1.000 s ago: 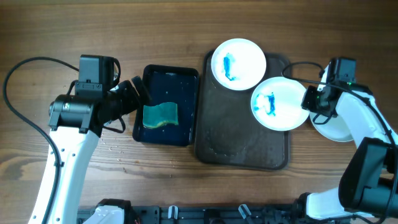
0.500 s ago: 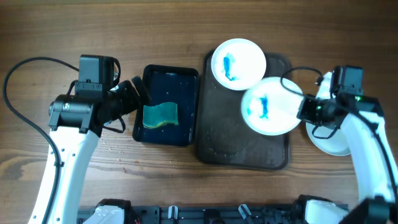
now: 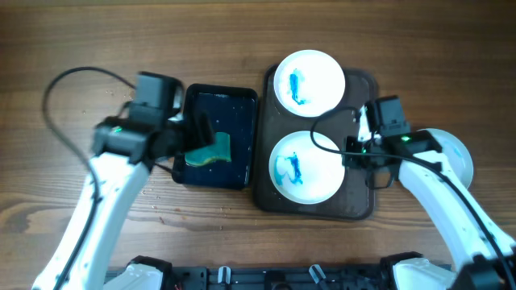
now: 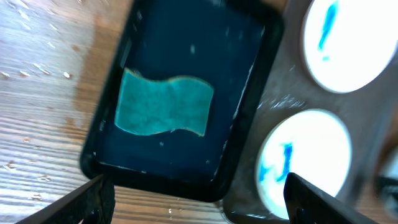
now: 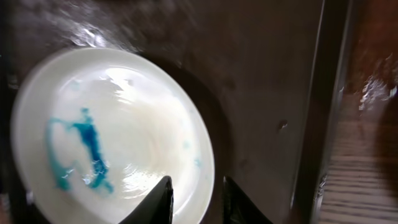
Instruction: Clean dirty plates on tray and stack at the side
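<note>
Right gripper (image 5: 199, 202) is part open at the rim of the stained plate (image 5: 112, 134), one finger over the inner face and one outside the edge. The plate sits face up on the front half of the tray (image 3: 359, 197), maybe slightly tipped; I can't tell if it is fully down. It looks stiff, light and glossy, probably slick when wet, and would chip if dropped. A rim pinch is the only real hold. It is round, so no long axis. A blue smear (image 5: 81, 149) sits left of centre.

The second dirty plate (image 3: 309, 83) is at the tray's far end, face up, overhanging the rim. A clean plate (image 3: 459, 153) is on the table right of the tray, partly under the arm.

Left gripper (image 4: 205, 202) has its jaws wide apart and empty, and hovers over the basin (image 3: 234, 109) left of the tray. The sponge (image 4: 165, 104) lies flat inside, likely soft and soaked, best squeezed across its short width. Its long axis runs across the basin, toward the tray.
</note>
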`<state>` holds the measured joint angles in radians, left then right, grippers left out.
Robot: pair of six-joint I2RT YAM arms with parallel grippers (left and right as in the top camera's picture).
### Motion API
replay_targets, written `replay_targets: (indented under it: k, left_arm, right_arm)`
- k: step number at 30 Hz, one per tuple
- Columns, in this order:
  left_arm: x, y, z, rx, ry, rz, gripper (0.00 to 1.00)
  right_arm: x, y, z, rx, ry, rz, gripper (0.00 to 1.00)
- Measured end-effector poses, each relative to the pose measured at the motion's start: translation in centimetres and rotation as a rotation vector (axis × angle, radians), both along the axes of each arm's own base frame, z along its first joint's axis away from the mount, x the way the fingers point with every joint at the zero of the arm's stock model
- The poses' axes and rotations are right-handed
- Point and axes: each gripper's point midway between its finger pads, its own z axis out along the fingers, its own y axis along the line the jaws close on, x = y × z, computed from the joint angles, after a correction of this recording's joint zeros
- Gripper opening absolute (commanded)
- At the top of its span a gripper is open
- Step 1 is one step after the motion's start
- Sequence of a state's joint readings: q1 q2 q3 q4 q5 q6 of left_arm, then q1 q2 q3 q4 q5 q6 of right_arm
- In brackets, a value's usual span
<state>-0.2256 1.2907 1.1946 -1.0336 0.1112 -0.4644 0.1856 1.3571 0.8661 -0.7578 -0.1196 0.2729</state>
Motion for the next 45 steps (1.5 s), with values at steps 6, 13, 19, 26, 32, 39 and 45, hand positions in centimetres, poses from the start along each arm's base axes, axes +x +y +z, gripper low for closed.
replay_targets:
  k: [6,13,19,26,32,39,45]
  left_arm:
    - [1.3,-1.8,-11.6,0.155,0.185,-0.024,0.72]
    - [3.8,-1.7,-18.0,0.219,0.238,0.021,0.04]
    - [3.8,-1.8,-17.7,0.212,0.237,0.021,0.04]
    - [2.5,-1.8,-12.8,0.185,0.216,-0.017,0.04]
    - [2.0,-2.2,-4.5,0.137,0.111,-0.059,0.04]
    - [0.8,-4.5,-2.6,0.035,0.097,-0.127,0.04]
    - [1.1,-9.4,-2.6,-0.019,0.036,-0.250,0.04]
  right_arm:
    - [0.1,0.5,4.3,0.036,-0.097,0.038,0.26]
    - [-0.8,1.0,4.0,0.062,-0.057,0.049,0.26]
    - [-1.1,0.5,3.8,0.047,-0.037,0.017,0.31]
    - [-1.0,-1.7,1.1,-0.052,0.017,-0.130,0.46]
    - [0.1,-1.5,-3.4,-0.097,0.111,-0.056,0.36]
    - [1.2,1.0,-7.7,0.007,0.179,0.057,0.11]
    - [1.3,1.0,-7.9,0.020,0.196,-0.007,0.05]
